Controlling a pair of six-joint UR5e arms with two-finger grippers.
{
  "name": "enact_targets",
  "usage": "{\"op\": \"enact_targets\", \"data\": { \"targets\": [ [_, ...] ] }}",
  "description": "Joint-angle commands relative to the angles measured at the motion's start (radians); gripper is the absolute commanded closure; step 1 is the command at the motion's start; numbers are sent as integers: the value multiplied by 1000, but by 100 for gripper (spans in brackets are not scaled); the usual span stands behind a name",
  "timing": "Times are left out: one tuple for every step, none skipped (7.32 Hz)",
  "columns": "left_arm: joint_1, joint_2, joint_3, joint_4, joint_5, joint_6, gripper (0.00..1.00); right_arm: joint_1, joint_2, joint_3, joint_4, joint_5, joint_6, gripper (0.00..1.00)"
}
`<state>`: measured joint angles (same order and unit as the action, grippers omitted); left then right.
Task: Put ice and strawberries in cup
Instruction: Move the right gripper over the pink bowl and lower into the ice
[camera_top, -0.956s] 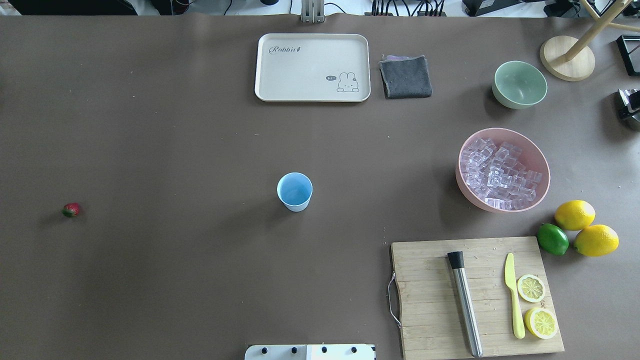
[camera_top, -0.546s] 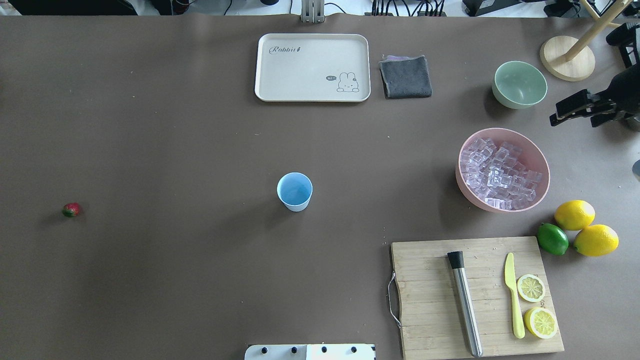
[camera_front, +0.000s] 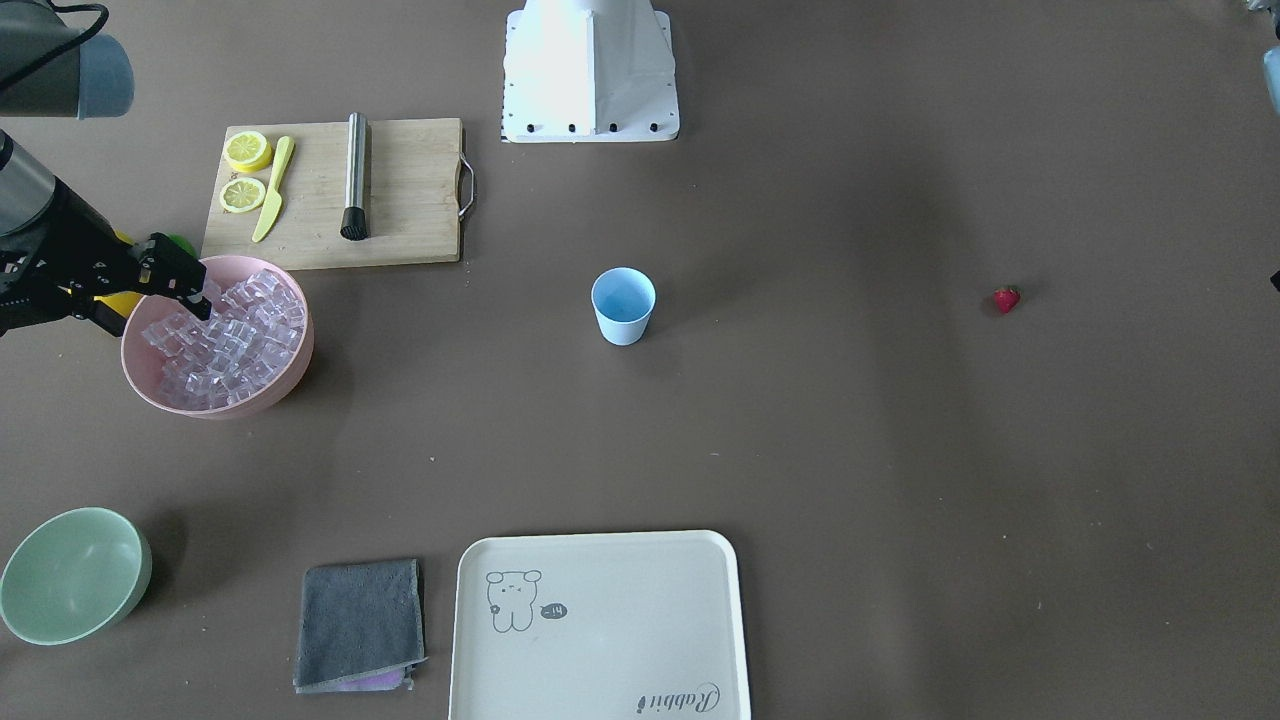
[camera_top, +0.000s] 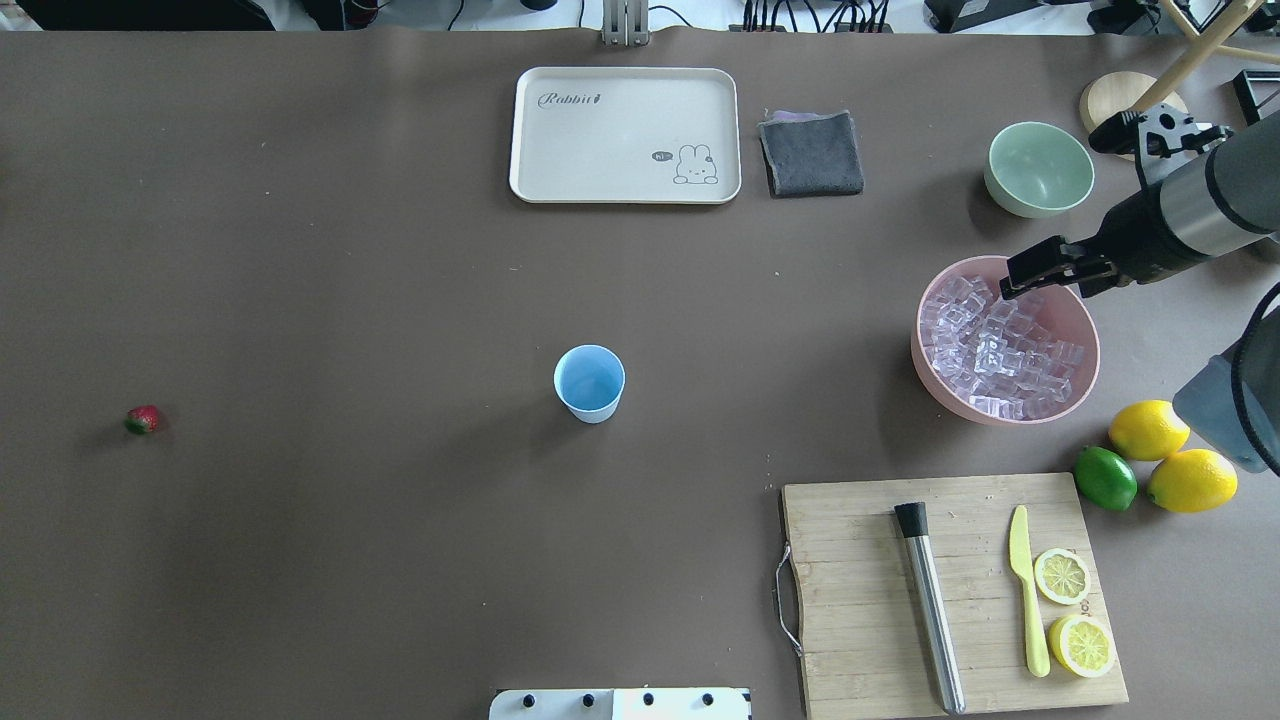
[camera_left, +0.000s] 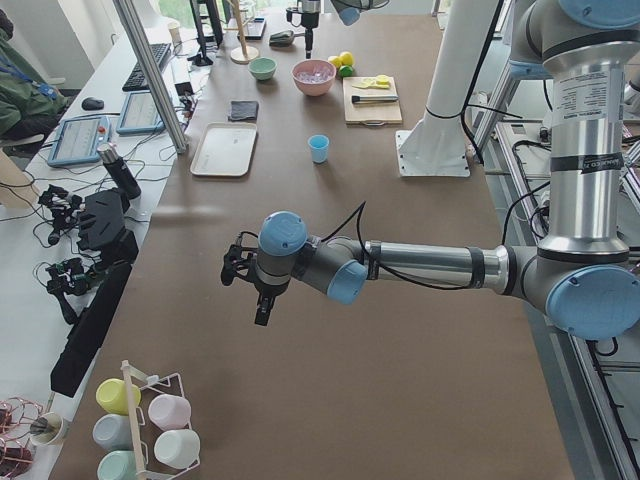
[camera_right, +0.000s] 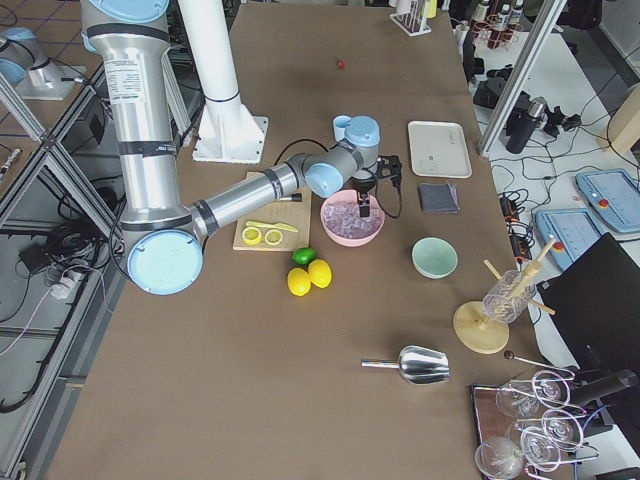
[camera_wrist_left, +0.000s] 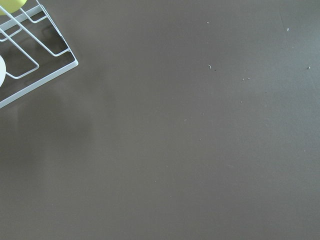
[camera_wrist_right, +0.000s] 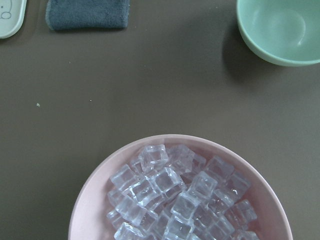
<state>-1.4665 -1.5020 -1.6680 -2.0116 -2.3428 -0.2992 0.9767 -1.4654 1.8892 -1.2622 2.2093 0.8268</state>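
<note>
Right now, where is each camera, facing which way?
Front-facing: across table, facing base; right gripper over ice.
Overhead: behind robot, looking down; right arm shows.
Exterior left: table end; left arm near.
Exterior right: opposite end; right arm near.
Left wrist: down at table, wire rack; no body.
Right wrist: down at ice; no body.
Front-facing, overhead share cup, strawberry.

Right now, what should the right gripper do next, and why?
Probably lower into the ice and close on one cube: the right gripper hangs over the far edge of the pink bowl, and the cup looks empty.
</note>
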Motion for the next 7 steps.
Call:
{"op": "enact_targets", "data": {
  "targets": [
    [0, -7, 10, 1, -1, 2, 2, -97, 0, -13, 47, -89, 97, 0],
    [0, -7, 10, 1, -1, 0, 2, -111, 2, -30, 47, -103, 95, 3],
    [0, -7, 19, -1, -1, 3, 2, -113, 2, -41, 47, -106, 95, 11],
    [0, -7, 20, -1, -1, 3, 2, -118, 2, -47, 46, -115, 89, 11],
    [0, -7, 21, -1, -3, 5, 2, -127, 2, -47, 44, -117, 89, 13],
    [0, -7, 24, -1, -1, 5, 2, -145, 2, -48, 38, -152, 90, 18],
    [0, -7, 25, -1, -1, 5, 2, -167, 4, -57, 35, -184, 90, 17]
  ]
}}
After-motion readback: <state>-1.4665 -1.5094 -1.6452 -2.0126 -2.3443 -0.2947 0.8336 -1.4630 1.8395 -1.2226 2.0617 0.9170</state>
